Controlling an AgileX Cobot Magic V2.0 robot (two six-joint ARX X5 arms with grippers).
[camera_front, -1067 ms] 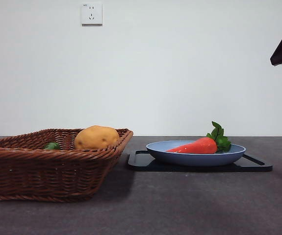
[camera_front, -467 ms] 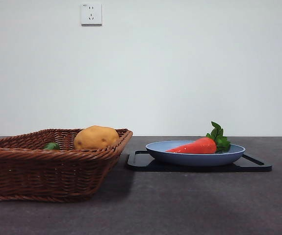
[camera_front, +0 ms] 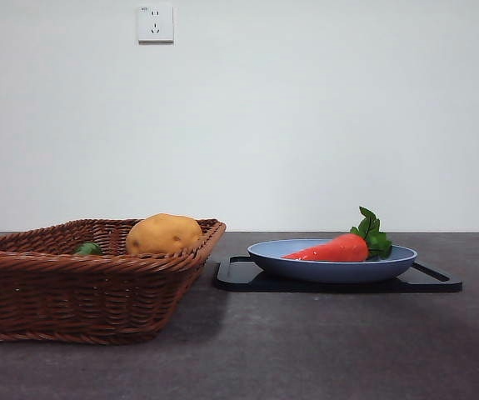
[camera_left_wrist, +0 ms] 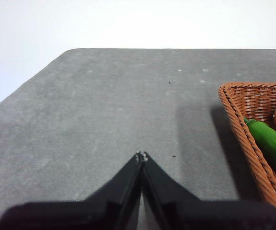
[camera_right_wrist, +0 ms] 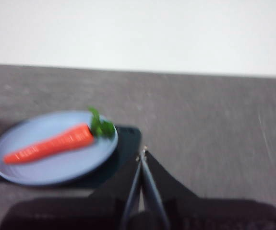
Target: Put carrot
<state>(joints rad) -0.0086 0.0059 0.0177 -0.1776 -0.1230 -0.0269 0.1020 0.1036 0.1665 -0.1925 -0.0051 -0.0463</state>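
Observation:
The red-orange carrot (camera_front: 333,248) with green leaves lies on a blue plate (camera_front: 331,268), its leafy end pointing right. The right wrist view shows the same carrot (camera_right_wrist: 49,144) on the plate (camera_right_wrist: 56,165), with my right gripper (camera_right_wrist: 142,152) shut and empty, held above the table off the plate's leafy side. My left gripper (camera_left_wrist: 141,156) is shut and empty over bare table beside the wicker basket (camera_left_wrist: 253,139). Neither gripper appears in the front view.
A black tray (camera_front: 435,279) sits under the plate. The wicker basket (camera_front: 81,292) at the left holds a yellow-brown potato (camera_front: 164,234) and a green cucumber (camera_left_wrist: 271,142). A white wall socket (camera_front: 155,22) is on the back wall.
A dark arm at the front view's top right corner has drawn back out of view. The carrot, plate and basket have not moved.

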